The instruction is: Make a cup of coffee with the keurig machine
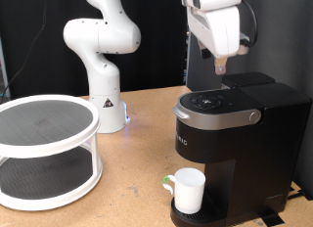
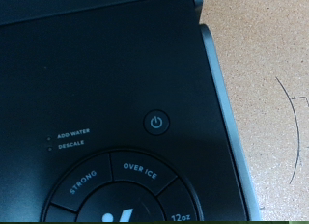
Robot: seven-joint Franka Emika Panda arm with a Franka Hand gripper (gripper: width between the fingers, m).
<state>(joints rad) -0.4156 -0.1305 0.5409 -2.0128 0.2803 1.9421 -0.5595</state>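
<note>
Wooden table (image 1: 137, 158): hand (image 1: 221, 66) above keurig machine (image 1: 235, 149), cup (image 1: 188, 190) under spout.

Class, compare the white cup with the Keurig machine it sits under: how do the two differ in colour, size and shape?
Colour: the cup is white with a bit of green at the handle, the keurig machine black with a silver-grey lid handle.
Size: the cup is small, roughly a quarter of the machine's height.
Shape: the cup is a round cylinder with a side handle; the machine is boxy, with labelled buttons on top.
Shared: both stand upright. The gripper hovers just above the machine's top.
</note>
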